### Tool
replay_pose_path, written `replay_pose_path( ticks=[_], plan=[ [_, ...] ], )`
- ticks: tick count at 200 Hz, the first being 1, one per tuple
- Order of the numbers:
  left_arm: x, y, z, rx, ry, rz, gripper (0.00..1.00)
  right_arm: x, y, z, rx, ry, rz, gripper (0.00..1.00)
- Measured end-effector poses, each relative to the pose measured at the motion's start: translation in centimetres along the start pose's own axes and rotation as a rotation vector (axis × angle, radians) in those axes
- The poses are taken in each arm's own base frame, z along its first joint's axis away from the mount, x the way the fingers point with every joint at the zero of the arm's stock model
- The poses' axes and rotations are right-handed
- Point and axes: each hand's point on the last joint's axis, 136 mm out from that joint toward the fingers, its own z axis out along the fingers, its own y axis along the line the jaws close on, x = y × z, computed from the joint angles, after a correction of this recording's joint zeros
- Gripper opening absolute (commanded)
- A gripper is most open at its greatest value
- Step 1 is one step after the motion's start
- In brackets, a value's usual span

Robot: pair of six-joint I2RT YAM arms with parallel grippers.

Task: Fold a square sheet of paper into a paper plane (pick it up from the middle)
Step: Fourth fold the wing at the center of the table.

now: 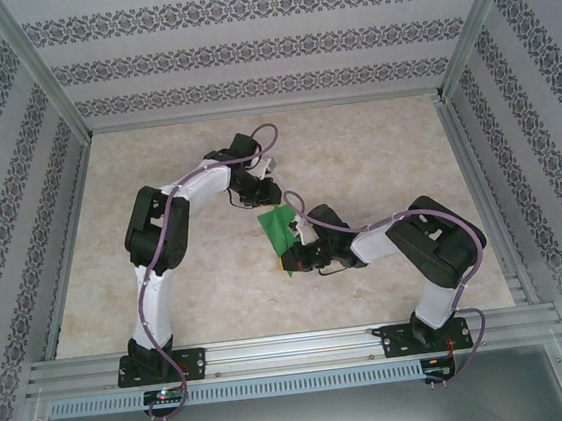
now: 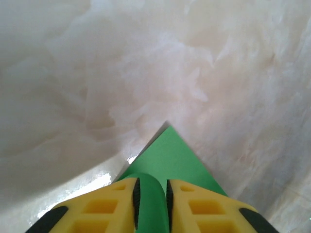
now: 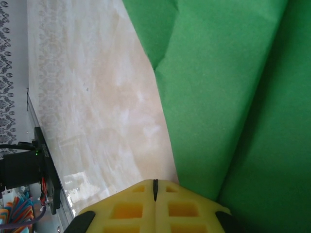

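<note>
Square sheet of paper (image 1: 281,229) hangs over the middle of the bench (image 1: 376,160) btw the two arms. It's not flat but bent into a folded green flap. On one side the left tool (image 2: 151,190) is open around it. In that wrist view a rounded hump of green bulges up btw the yellow fingers (image 2: 104,208), and a sharp corner pokes out ahead toward the marbled surface; we can't tell if the tip touches down. On the other side the right tool (image 3: 155,187) has its fingers pressed together w/ no green visible in the seam, so it's closed, but we can't say whether a layer is pinched there. The sheet spreads just beside and above it, w/ a soft crease running through. Handling, as we judge it: v. light, thin and floppy, w/ no stiffness except along creases, so it'll sag or twist if held at one pt only. The smooth finish prob. slips in hard pads unless squeezed firmly, yet too much squeeze dents it, and a wrong crease is permanent. It'd tear easily if the arms pulled apart. Best hold, imo: on doubled layers near a folded edge, where it's stiffest, w/ pinch pts well apart along one line so the fold runs straight. Avoid loose single-layer corners.
</note>
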Motion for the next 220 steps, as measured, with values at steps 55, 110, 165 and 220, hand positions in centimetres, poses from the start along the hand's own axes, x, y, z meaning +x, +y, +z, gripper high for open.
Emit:
replay_pose_path(
  ticks=[55,110,165,220],
  plan=[
    [0.2,-0.6,-3.0,-0.046,-0.037,0.014,0.36,0.0,0.1,0.1,-0.008,0.006,-0.001,0.04],
    [2.9,-3.4,-7.0,0.002,-0.082,0.022,0.24,0.0,0.1,0.1,-0.010,0.007,-0.001,0.04],
    [8.0,-3.6,-2.9,0.032,0.048,-0.018,0.18,0.0,0.2,0.1,-0.008,0.010,0.001,0.04],
    [8.4,-2.5,-0.5,0.030,0.069,-0.036,0.17,0.0,0.2,0.1,-0.008,0.010,0.001,0.04]
  ],
)
